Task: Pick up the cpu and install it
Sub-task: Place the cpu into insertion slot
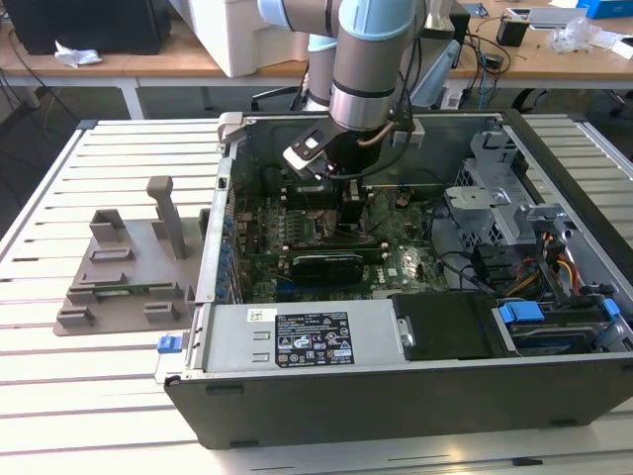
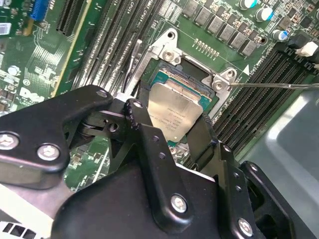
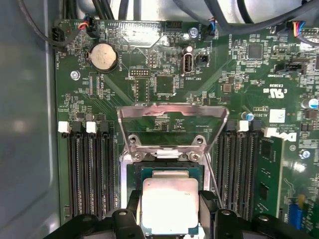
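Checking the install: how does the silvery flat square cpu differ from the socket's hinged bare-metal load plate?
The silvery flat square cpu is a solid slab; the hinged bare-metal load plate is an open frame, green board showing through. The cpu lies flat; the plate stands tilted up. The plate looks wider than the cpu. Both are silvery metal.

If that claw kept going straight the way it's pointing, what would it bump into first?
Probably the open socket on the green motherboard: the claw grips the cpu directly above it; the gap is unclear.
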Action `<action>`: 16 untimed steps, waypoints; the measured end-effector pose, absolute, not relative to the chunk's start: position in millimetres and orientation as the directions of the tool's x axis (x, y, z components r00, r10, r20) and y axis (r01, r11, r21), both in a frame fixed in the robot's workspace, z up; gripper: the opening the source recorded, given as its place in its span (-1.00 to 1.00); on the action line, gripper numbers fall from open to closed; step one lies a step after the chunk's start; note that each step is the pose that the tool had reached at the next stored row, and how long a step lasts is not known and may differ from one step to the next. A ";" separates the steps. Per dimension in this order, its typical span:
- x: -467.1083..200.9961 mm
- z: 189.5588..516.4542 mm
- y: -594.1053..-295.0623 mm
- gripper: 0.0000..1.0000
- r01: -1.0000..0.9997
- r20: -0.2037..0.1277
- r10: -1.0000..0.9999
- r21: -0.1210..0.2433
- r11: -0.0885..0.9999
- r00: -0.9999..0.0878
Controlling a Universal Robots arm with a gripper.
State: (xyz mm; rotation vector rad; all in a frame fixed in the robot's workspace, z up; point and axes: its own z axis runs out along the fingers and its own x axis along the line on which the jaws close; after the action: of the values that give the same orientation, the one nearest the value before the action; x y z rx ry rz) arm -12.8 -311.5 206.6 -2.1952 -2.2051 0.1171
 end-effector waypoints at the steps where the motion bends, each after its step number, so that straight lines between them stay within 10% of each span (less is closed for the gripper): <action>1: -13.2 205.6 -311.1 0.09 0.997 -0.033 0.999 -0.073 0.003 -0.006; 9: -13.4 198.2 -310.6 0.24 0.997 -0.033 0.999 -0.073 0.014 -0.017; 12: -13.6 214.3 -309.3 -0.41 0.997 -0.034 0.999 -0.073 0.014 -0.017; 16: -13.6 212.1 -309.3 -0.79 0.997 -0.033 0.999 -0.073 0.014 -0.017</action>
State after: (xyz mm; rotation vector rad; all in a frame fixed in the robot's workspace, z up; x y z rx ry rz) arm -13.6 -309.3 212.1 -2.1834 -2.2174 0.1174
